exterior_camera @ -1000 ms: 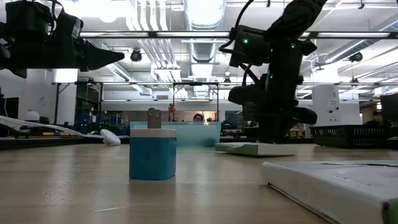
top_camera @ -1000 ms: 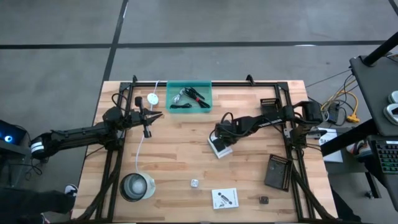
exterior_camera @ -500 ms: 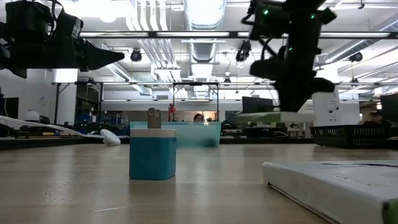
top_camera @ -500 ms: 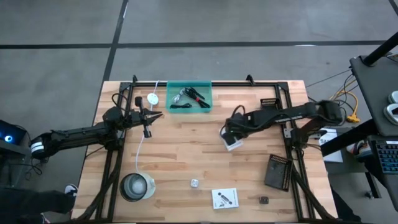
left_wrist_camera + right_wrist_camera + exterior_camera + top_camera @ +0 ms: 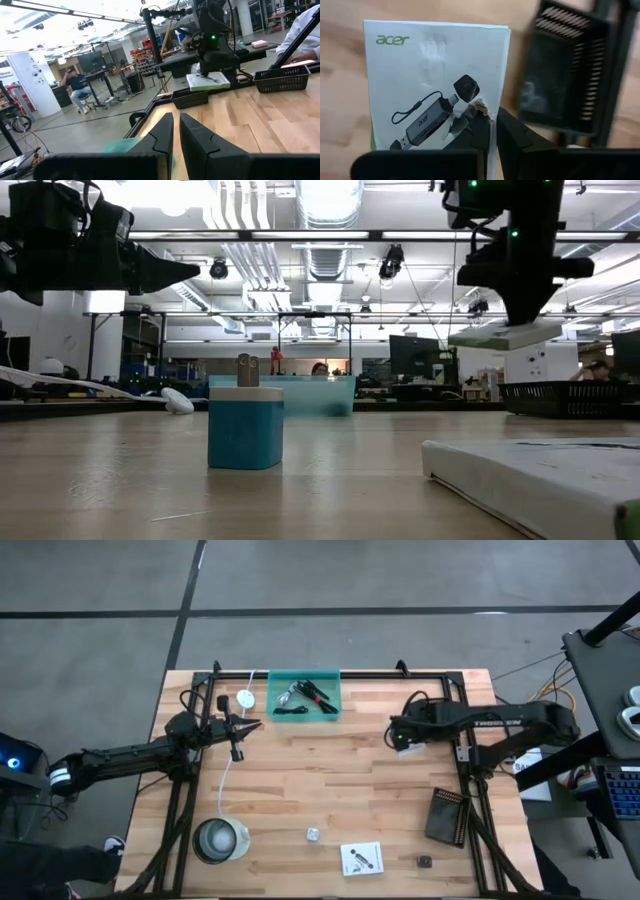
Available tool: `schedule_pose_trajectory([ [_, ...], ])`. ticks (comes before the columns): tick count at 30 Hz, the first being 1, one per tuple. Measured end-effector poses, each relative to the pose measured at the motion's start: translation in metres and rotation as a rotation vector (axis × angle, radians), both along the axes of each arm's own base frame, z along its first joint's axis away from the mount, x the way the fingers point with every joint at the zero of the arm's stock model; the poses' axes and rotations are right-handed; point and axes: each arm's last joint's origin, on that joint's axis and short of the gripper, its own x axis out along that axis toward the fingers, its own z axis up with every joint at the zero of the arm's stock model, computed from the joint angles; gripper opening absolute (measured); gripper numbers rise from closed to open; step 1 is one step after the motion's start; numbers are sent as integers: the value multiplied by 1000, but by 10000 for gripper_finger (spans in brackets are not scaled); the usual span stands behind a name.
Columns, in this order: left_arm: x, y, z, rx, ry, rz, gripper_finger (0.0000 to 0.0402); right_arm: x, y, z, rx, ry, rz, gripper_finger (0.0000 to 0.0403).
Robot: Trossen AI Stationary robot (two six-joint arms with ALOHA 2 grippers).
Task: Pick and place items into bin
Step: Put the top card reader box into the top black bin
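My right gripper (image 5: 400,736) is shut on a small white printed card (image 5: 430,80) and holds it above the table's right part; the low view shows the card (image 5: 503,335) well above the wood. The teal bin (image 5: 304,695) stands at the far edge with black cables and a whitish cable in it. My left gripper (image 5: 241,729) hangs shut and empty left of the bin. A second white card (image 5: 361,859), a small blue block with metal prongs (image 5: 245,427) and a small black piece (image 5: 424,861) lie near the near edge. My right gripper pinches the card between its two fingers at one edge (image 5: 479,107), where the paper is crumpled. The fingers come from above, pointing down. The card is lifted clear of the table and sits nearly level, slightly tilted, under the fingertips (image 5: 520,320).
A whitish round container (image 5: 220,838) stands near left. A white disc (image 5: 246,698) with its white cord lies left of the bin. Black perforated baskets stand at the right (image 5: 448,815) and far right (image 5: 435,710). Bare wood spreads in the table's middle.
My right gripper has lifted the white card off the table's middle and carried it up and toward the table's right edge, a little toward the far edge. The card stays nearly level in the hold.
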Motion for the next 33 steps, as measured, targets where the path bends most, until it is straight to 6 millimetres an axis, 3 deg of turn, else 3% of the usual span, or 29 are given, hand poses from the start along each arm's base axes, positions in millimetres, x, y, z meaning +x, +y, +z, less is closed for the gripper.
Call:
schedule_pose_trajectory([
  [20, 0, 0, 0, 0, 1, 0, 15, -36, -46, 0, -89, 351, -175, 11],
  [33, 0, 0, 0, 0, 1, 0, 15, -54, -74, -10, -50, 457, -188, 11],
])
